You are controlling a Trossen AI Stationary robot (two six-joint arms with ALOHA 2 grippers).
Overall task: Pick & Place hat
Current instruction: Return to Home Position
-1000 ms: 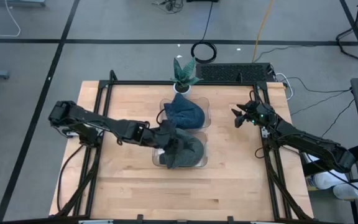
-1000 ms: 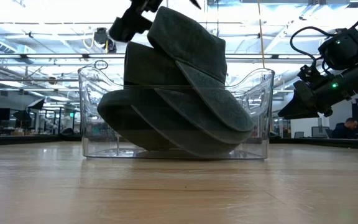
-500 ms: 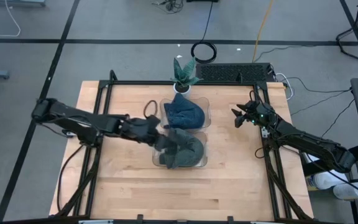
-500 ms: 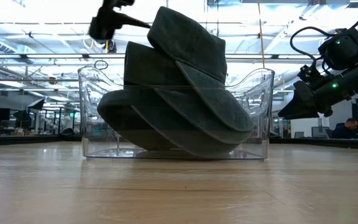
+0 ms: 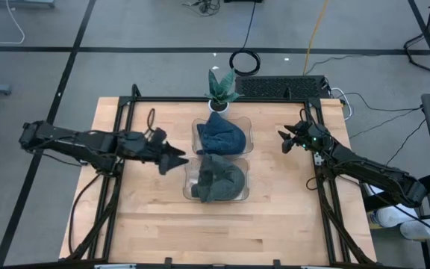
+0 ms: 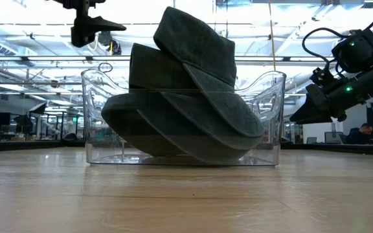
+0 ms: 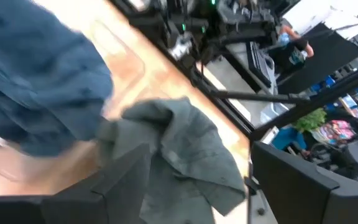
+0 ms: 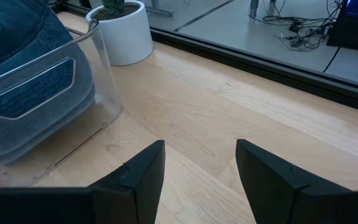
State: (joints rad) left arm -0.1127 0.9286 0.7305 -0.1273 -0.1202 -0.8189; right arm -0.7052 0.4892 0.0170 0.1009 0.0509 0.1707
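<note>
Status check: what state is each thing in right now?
Left end effector: open, empty, clear of the bins.
Right end effector: open, empty, at right side.
Black caps: stacked in the near transparent bin.
Blue caps: in the far bin.
Potted plant: upright.

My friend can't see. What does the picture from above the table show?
On a wooden table, a clear bin of blue caps stands next to a second bin of dark caps. The left gripper hovers open and empty beside the second bin; the right gripper hangs open near the table's right edge.
</note>
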